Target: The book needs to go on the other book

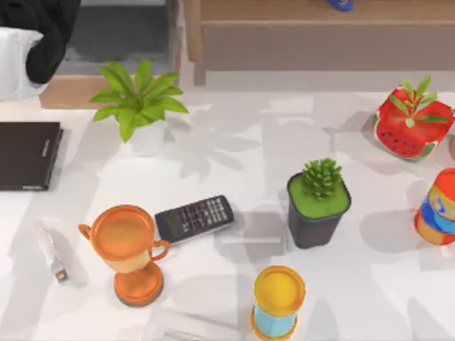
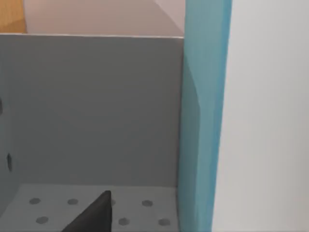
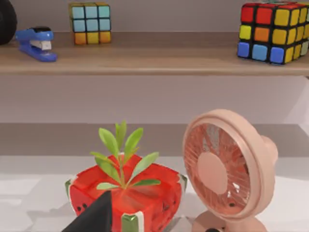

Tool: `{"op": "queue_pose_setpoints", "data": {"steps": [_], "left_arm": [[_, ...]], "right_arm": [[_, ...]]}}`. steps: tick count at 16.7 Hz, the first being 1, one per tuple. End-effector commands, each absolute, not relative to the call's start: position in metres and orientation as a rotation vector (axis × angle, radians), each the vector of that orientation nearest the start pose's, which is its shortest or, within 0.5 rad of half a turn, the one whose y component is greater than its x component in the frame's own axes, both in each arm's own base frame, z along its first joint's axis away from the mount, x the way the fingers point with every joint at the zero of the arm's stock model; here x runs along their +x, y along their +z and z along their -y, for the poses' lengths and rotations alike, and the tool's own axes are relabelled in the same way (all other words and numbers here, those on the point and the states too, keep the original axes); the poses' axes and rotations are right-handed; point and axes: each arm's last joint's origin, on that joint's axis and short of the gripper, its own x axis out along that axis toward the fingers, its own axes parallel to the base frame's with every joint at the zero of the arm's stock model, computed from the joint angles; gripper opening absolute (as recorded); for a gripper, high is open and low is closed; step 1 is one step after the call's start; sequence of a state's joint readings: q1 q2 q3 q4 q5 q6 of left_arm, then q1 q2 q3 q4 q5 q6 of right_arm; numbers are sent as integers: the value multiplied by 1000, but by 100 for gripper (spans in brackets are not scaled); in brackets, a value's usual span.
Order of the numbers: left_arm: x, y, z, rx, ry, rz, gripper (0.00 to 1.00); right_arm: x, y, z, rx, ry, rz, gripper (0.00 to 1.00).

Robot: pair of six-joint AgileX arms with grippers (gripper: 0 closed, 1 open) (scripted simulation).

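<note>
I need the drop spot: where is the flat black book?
In the top view, the flat black book lies at the table's left edge, left of the white-potted leafy plant.

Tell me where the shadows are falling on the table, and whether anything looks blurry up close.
Top view: soft grey shadows spread on the white table right of the leafy plant, the cactus pot and the trophy. Left wrist view: the teal book is close and soft-edged. Right wrist view: the watermelon planter and fan are evenly lit.
</note>
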State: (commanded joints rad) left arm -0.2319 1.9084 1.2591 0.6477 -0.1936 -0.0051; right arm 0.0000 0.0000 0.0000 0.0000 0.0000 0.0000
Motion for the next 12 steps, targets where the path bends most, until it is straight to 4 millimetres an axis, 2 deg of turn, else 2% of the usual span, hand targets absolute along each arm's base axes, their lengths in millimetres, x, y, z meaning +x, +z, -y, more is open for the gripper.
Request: {"op": "queue_pose_setpoints", "data": {"steps": [5,12], "left_arm": [[436,248,90,-19,-16,-6,100],[463,248,92,-19,-17,-5,100]], "right_arm": [[106,160,1,0,0,0,100],[106,160,1,0,0,0,100]]}}
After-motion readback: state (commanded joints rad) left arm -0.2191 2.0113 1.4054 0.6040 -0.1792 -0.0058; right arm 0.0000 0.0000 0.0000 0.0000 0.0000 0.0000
